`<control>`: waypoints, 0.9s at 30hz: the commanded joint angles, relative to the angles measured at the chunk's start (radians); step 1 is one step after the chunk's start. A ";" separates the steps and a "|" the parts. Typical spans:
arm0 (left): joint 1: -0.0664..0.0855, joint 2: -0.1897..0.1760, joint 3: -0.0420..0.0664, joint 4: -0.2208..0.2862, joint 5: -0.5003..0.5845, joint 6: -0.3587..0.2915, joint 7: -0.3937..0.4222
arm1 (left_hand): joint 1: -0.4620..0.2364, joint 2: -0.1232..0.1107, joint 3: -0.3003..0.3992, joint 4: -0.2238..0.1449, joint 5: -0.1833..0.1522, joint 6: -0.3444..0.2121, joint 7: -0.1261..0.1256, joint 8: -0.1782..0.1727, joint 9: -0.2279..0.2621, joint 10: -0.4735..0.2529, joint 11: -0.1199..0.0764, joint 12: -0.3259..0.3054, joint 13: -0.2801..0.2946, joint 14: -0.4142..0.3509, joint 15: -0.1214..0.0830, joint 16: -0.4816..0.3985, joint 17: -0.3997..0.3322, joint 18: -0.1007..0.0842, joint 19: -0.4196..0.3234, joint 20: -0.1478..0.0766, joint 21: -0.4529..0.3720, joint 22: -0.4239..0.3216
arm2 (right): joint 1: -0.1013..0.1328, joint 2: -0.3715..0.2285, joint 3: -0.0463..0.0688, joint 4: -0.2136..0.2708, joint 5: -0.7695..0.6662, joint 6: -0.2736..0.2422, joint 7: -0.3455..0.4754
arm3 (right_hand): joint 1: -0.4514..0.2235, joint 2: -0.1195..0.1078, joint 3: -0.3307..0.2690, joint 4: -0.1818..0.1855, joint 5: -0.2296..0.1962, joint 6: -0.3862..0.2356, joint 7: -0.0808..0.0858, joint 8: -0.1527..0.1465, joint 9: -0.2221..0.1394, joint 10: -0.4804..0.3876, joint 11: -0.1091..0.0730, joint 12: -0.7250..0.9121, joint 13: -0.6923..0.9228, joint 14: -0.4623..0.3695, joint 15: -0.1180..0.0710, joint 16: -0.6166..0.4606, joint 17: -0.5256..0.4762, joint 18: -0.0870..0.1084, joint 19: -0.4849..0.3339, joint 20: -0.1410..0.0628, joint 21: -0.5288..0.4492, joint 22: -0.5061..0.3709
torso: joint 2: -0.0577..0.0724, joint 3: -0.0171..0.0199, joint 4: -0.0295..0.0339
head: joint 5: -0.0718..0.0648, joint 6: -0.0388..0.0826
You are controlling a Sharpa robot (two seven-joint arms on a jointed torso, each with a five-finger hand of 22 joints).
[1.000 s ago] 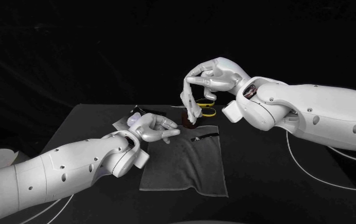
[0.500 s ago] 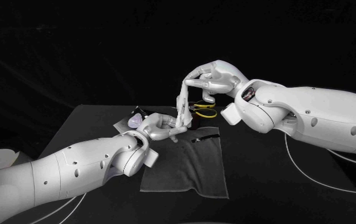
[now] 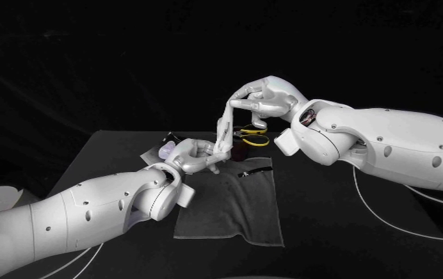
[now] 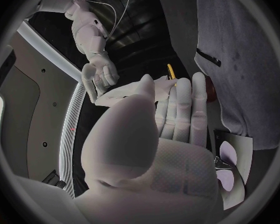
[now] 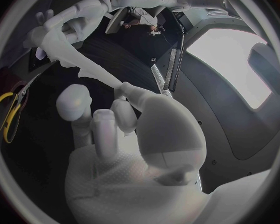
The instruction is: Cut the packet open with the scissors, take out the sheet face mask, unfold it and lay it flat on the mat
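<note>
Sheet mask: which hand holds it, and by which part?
Only the right. The right hand pinches the upper end of the sheet mask; the left hand is at its lower end without gripping it.

Overhead head, close wrists; mask in right hand

Dim overall: the far background is black, and the black table (image 3: 305, 228) barely stands out from it. Light from above falls bright on the tops of the left arm (image 3: 92, 208) and right arm (image 3: 388, 144), leaving their undersides shaded. The sheet face mask (image 3: 225, 128) shows pale, the mat (image 3: 235, 208) dull grey. In both wrist views straight edges bend toward the circle's rim.
</note>
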 commanded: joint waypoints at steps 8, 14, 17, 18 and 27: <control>0.000 -0.009 0.001 -0.003 0.025 0.011 0.052 | 0.024 0.033 0.015 0.012 -0.001 -0.001 0.000 0.002 -0.010 -0.010 0.000 0.000 -0.008 -0.008 -0.003 0.005 -0.003 0.019 0.002 -0.002 -0.006 -0.001 | -0.001 -0.001 0.001 -0.027 0.000 0.006 0.002 | 0.002 0.007 0.036 -0.033 0.007 0.006 0.000 0.036 0.057 0.022 -0.013 0.005 0.001 0.081 -0.007 0.004 0.169 0.016 0.004 0.000 0.000 0.049 | 0.000 0.0007 0.0000 | -0.003 0.002; 0.000 -0.017 0.001 -0.014 0.028 0.011 0.039 | 0.058 0.052 0.033 0.015 -0.001 -0.002 0.000 0.001 -0.017 -0.015 0.001 -0.008 -0.017 -0.012 -0.003 0.003 -0.005 0.019 -0.001 -0.004 -0.004 0.001 | -0.001 -0.008 0.001 -0.025 -0.001 0.005 0.004 | 0.002 0.007 0.036 -0.033 0.007 0.006 0.000 0.036 0.057 0.022 -0.013 0.005 0.001 0.081 -0.007 0.004 0.169 0.016 0.004 0.000 0.000 0.049 | 0.000 0.0010 0.0003 | -0.004 0.002; 0.000 -0.017 0.001 -0.023 0.020 0.016 0.022 | 0.089 0.026 0.034 0.001 -0.001 -0.012 0.006 -0.005 -0.026 -0.023 0.005 -0.017 -0.026 -0.016 -0.002 0.000 -0.008 0.019 -0.003 -0.005 0.001 0.007 | -0.001 -0.009 0.001 -0.024 -0.002 0.004 0.005 | 0.003 0.007 0.036 -0.034 0.007 0.005 0.000 0.036 0.057 0.022 -0.013 0.004 0.001 0.080 -0.007 0.003 0.168 0.016 0.004 0.000 0.001 0.049 | -0.001 0.0006 0.0009 | -0.005 0.002; 0.000 -0.017 0.001 -0.025 0.018 0.017 0.018 | 0.093 0.015 0.031 -0.001 -0.001 -0.018 0.008 -0.008 -0.030 -0.025 0.006 -0.018 -0.027 -0.015 -0.001 0.000 -0.009 0.018 -0.004 -0.005 0.003 0.008 | -0.001 -0.010 0.001 -0.024 -0.002 0.004 0.005 | 0.003 0.007 0.036 -0.034 0.007 0.005 0.000 0.036 0.057 0.022 -0.013 0.004 0.001 0.080 -0.007 0.003 0.168 0.016 0.004 0.000 0.001 0.049 | -0.001 0.0004 0.0009 | -0.005 0.002; 0.000 -0.012 0.001 -0.031 0.007 0.027 0.002 | 0.073 -0.016 0.003 0.008 -0.002 -0.025 0.014 -0.009 -0.038 -0.027 0.009 -0.015 -0.030 -0.008 0.003 0.007 -0.008 0.017 -0.007 -0.002 0.006 0.013 | -0.001 -0.011 0.001 -0.020 -0.002 0.006 0.005 | 0.003 0.007 0.036 -0.034 0.007 0.005 0.000 0.036 0.057 0.022 -0.013 0.004 0.001 0.080 -0.007 0.003 0.168 0.016 0.004 0.000 0.001 0.049 | 0.000 0.0002 0.0000 | -0.003 0.001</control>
